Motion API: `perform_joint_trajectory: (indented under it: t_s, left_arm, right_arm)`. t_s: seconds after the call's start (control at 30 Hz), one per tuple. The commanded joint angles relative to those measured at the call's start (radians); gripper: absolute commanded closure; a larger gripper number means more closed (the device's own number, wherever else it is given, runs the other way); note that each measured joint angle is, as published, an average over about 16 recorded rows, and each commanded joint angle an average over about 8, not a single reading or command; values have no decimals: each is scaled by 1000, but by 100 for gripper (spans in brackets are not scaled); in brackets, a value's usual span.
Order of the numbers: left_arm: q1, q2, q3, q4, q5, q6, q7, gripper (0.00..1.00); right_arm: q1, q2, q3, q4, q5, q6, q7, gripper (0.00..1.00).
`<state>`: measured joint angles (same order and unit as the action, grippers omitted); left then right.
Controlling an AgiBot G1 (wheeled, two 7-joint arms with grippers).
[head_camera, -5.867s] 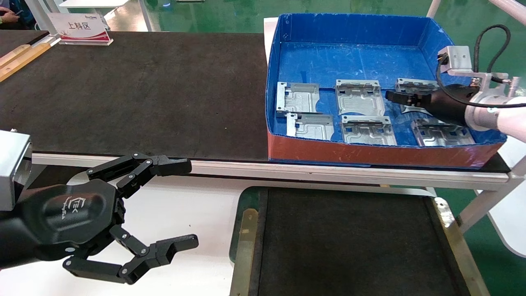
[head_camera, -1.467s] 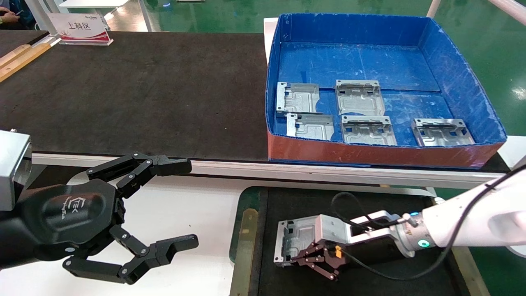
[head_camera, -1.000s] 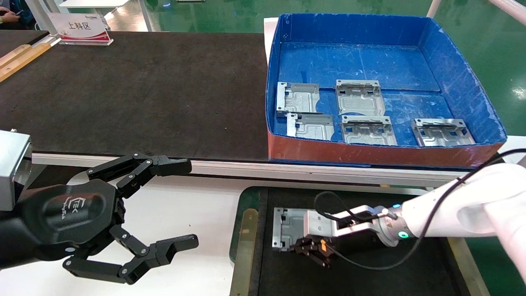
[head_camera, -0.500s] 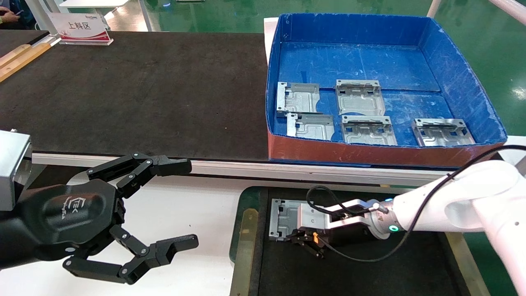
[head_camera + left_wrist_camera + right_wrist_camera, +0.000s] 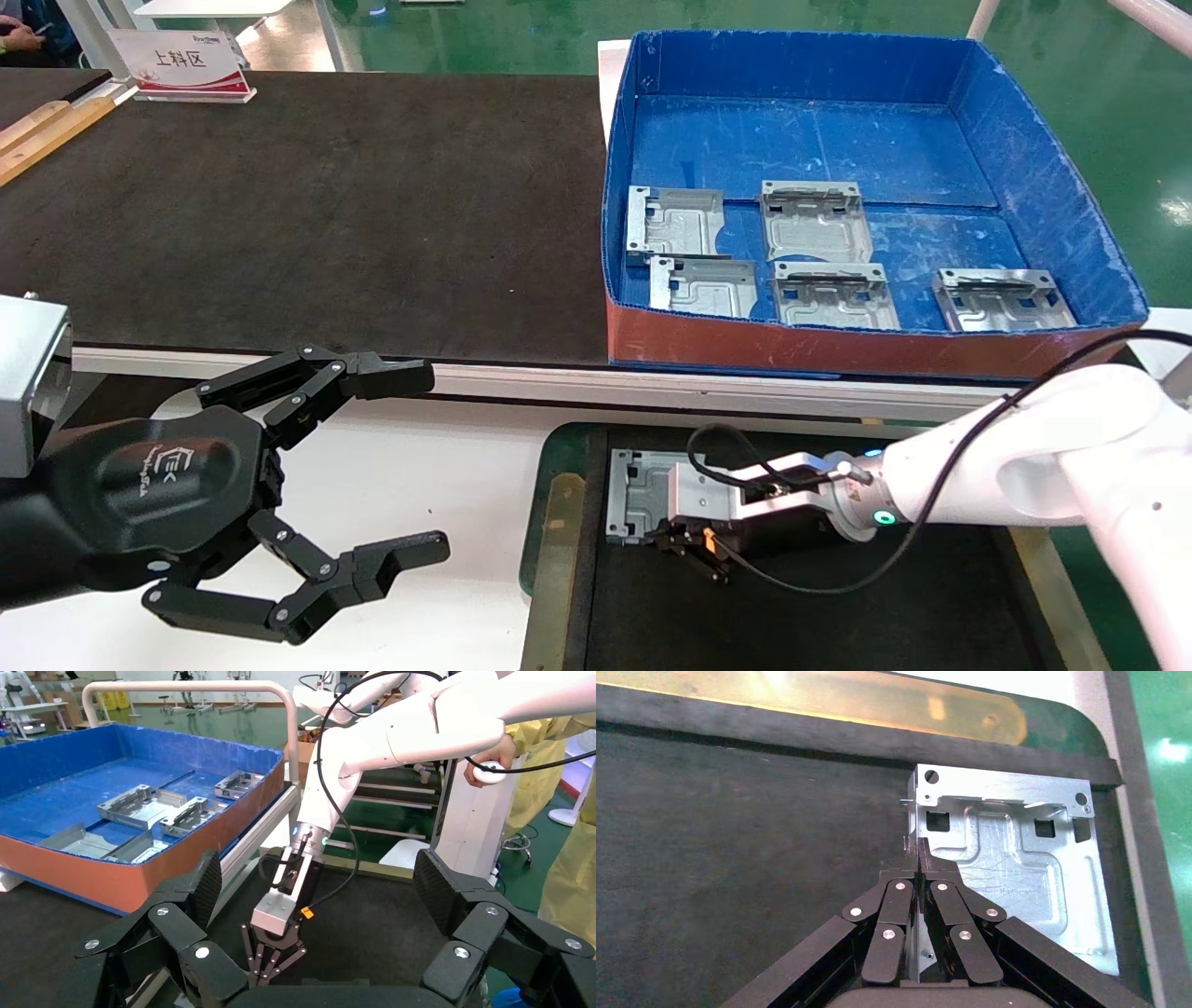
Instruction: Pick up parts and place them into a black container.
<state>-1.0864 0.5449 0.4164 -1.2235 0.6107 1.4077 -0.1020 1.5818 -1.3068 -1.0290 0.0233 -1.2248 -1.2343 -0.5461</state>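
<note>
Right gripper (image 5: 918,864) pinched on folded edge of shiny silver stamped plate (image 5: 1011,853) | plate low over far-left corner of shallow black-matted container with brass rails (image 5: 551,550) | left gripper (image 5: 372,466) parked, fingers wide | risk: plate catches rail, lands tilted.

Bright, even overhead light fills every view, glaring off the brass rail (image 5: 828,702) beyond the right pincer (image 5: 919,874) and the metal plate (image 5: 1018,860) it holds, with soft shadows and sharp focus.
</note>
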Motion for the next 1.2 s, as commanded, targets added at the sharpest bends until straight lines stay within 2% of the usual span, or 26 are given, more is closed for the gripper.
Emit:
perform_joint_trajectory:
  t_s: [0.03,0.2,0.23,0.7,0.83,1.03,1.2]
  left_arm:
    - [0,0,0,0,0,0,0,0]
    - [0,0,0,0,0,0,0,0]
    - [0,0,0,0,0,0,0,0]
    - [0,0,0,0,0,0,0,0]
    - [0,0,0,0,0,0,0,0]
    - [0,0,0,0,0,0,0,0]
    - [0,0,0,0,0,0,0,0]
  right_arm:
    - [1,-4,0,-2,0,11,-2,69]
    - [2,-9,1,0,2,0,0,7]
    - [3,-9,1,1,2,-4,0,0]
    - [24,4,-3,9,-4,-44,-15,0]
    - [41,23,-7,37,-7,-118,-63,0]
    - [59,60,1,97,11,-298,-184,0]
    - [70,92,13,144,55,-360,-224,0]
